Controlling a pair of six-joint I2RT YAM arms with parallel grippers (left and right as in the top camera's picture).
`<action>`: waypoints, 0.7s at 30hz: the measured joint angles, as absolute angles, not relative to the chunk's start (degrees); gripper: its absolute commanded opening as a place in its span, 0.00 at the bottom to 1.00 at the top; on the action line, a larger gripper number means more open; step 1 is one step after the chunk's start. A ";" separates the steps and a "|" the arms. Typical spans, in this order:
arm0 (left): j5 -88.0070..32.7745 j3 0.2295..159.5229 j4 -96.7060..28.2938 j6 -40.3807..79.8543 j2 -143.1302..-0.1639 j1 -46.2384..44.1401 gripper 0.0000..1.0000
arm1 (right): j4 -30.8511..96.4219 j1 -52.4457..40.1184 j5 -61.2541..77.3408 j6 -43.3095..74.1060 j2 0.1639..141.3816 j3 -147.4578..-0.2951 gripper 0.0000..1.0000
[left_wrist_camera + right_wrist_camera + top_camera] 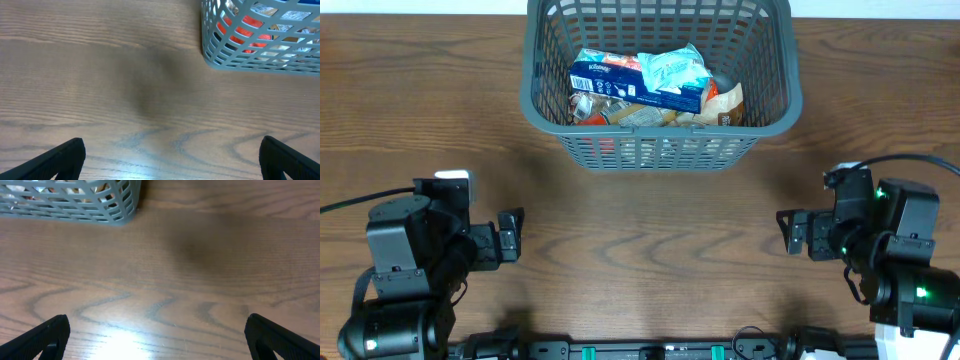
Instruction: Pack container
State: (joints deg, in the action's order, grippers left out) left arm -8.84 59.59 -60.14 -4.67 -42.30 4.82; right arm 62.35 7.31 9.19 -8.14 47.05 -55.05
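When the overhead view is read from left to right, the left arm (410, 260) occupies the near-left corner of the brown wooden worktop (650, 240). Its left end effector (510, 238) points toward the middle of the worktop and is released. In the left wrist view, the left end effector (172, 152) shows two dark fingers (65, 157) spread to opposite edges of the picture, with only wood grain between them.

The container (660, 150), a dark grey lattice basket, stands at the far centre of the worktop, well apart from both end effectors. Its far rim is cut off by the top edge of the overhead view. Inside, a blue-and-white tissue pack (605, 75) lies toward the left and a pale crinkled pouch (672, 68) lies just beside it on the right. Further packets beneath them cannot be identified. The left wrist view catches the container (240, 55) at upper right, where a red packet (245, 27) shows through the slots. The right wrist view catches the container (75, 205) at upper left.

The right arm (900, 260) occupies the near-right corner. Its right end effector (790, 232) faces the middle of the worktop and is likewise released. In the right wrist view, the right end effector (157, 330) has its fingers (45, 335) set wide apart above bare wood.
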 measured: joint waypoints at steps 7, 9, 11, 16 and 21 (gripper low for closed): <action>-8.86 59.59 -60.14 -4.67 -42.44 4.82 0.99 | 62.76 7.31 9.17 -8.14 47.13 -54.98 0.99; -8.84 59.59 -60.14 -4.67 -42.44 4.82 0.99 | 62.76 7.31 9.17 -8.14 47.13 -54.98 0.99; -8.84 59.59 -60.14 -4.67 -42.44 4.82 0.99 | 62.76 7.31 9.17 -8.14 47.13 -54.98 0.99; -8.84 59.59 -60.14 -4.64 -42.44 4.82 0.99 | 62.76 7.31 9.17 -8.14 47.13 -54.98 0.99; -8.84 59.59 -60.14 -4.62 -42.44 4.82 0.99 | 62.76 7.31 8.80 -8.14 47.13 -54.98 0.99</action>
